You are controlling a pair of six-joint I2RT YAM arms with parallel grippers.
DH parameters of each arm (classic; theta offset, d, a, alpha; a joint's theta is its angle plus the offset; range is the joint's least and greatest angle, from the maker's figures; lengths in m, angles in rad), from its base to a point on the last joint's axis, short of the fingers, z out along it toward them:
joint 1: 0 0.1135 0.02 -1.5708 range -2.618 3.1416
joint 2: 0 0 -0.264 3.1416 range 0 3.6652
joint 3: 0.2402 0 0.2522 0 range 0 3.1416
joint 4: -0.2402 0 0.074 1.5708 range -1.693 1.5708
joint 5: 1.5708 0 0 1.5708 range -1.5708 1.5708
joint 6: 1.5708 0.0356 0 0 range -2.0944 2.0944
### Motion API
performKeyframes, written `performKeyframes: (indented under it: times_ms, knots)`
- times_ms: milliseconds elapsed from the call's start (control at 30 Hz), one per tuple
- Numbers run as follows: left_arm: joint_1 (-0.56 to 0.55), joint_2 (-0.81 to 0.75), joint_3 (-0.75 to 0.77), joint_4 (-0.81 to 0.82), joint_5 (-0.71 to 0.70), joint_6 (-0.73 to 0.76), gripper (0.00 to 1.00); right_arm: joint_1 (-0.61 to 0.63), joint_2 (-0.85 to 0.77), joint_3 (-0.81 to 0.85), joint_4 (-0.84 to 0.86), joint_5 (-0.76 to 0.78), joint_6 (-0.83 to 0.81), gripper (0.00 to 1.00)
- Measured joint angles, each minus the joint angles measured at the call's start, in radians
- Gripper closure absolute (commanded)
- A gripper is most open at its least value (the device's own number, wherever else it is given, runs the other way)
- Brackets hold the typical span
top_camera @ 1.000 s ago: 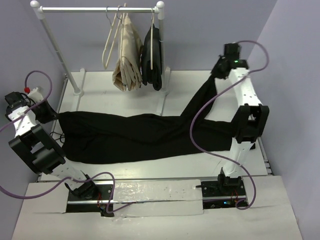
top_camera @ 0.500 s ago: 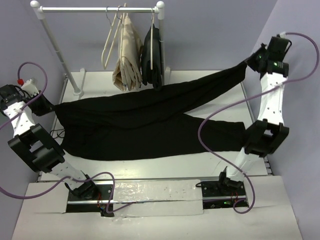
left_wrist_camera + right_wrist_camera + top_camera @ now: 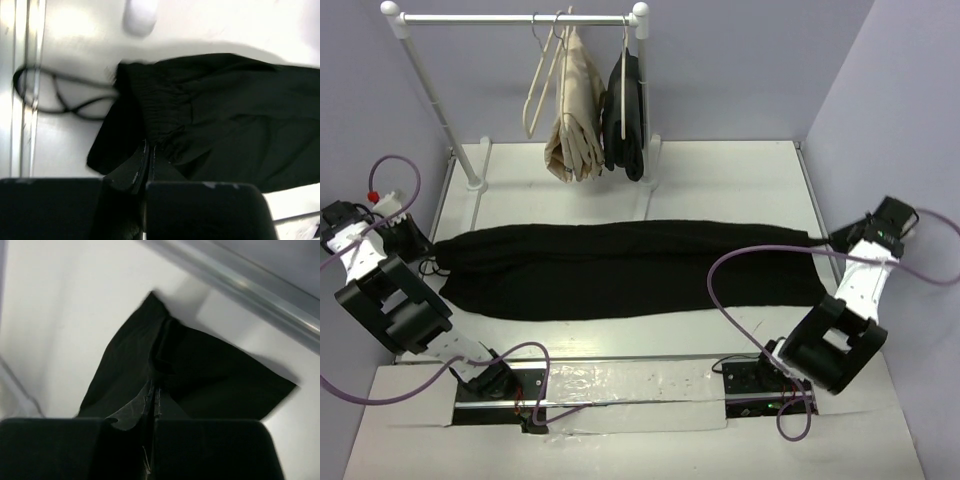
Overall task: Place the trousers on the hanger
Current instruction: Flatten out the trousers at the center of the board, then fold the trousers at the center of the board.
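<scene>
- Trousers [image 3: 620, 270] are held with their upper edge off the table [image 3: 720, 170], pulled out left to right in one long black strip between the two arms.
- left gripper [image 3: 148, 152] is pinched tight on the gathered waistband end, with fabric bunched between its fingers.
- right gripper [image 3: 154, 392] is clamped on the leg end, near the table's right edge.
- hanger [image 3: 534, 90] hangs bare on the rail [image 3: 520, 18] next to the beige trousers [image 3: 575, 115] and the smaller black garment [image 3: 626, 115], well apart from the trousers.
</scene>
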Motion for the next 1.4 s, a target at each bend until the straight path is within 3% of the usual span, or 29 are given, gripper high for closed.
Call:
performKeyframes:
  times_ms: [100,267,900,1100,1133,1200,1233,1267,1333,1400]
  knots:
    - [0.021,-0.017,-0.031,-0.024,-0.024,0.046,1.0,-0.093,-0.065,-0.099,0.005,0.019,0.023,1.0]
    - [0.023,-0.036,-0.068,-0.08,-0.042,0.117,1.0,-0.111,-0.081,-0.156,0.014,0.028,0.058,1.0]
    - [0.097,-0.034,0.065,-0.289,-0.066,0.251,1.0,-0.13,-0.097,-0.107,-0.039,0.063,0.069,1.0]
    - [0.104,-0.058,-0.061,-0.294,-0.134,0.289,1.0,-0.135,-0.118,-0.158,-0.039,0.104,0.071,1.0]
    - [0.104,-0.062,-0.096,-0.293,-0.148,0.296,1.0,-0.138,-0.123,-0.172,-0.04,0.112,0.075,0.98]
    - [0.105,-0.063,-0.146,-0.299,-0.178,0.304,0.99,-0.142,-0.127,-0.196,-0.043,0.135,0.086,0.84]
    - [0.105,-0.063,-0.165,-0.299,-0.197,0.308,0.92,-0.144,-0.127,-0.207,-0.043,0.148,0.093,0.7]
    - [0.105,-0.063,-0.18,-0.301,-0.219,0.314,0.86,-0.146,-0.127,-0.216,-0.043,0.161,0.102,0.4]
    - [0.106,-0.063,-0.188,-0.306,-0.251,0.321,0.62,-0.15,-0.127,-0.234,-0.044,0.192,0.116,0.29]
    - [0.109,-0.063,-0.187,-0.309,-0.278,0.327,0.5,-0.154,-0.124,-0.239,-0.05,0.211,0.122,0.27]
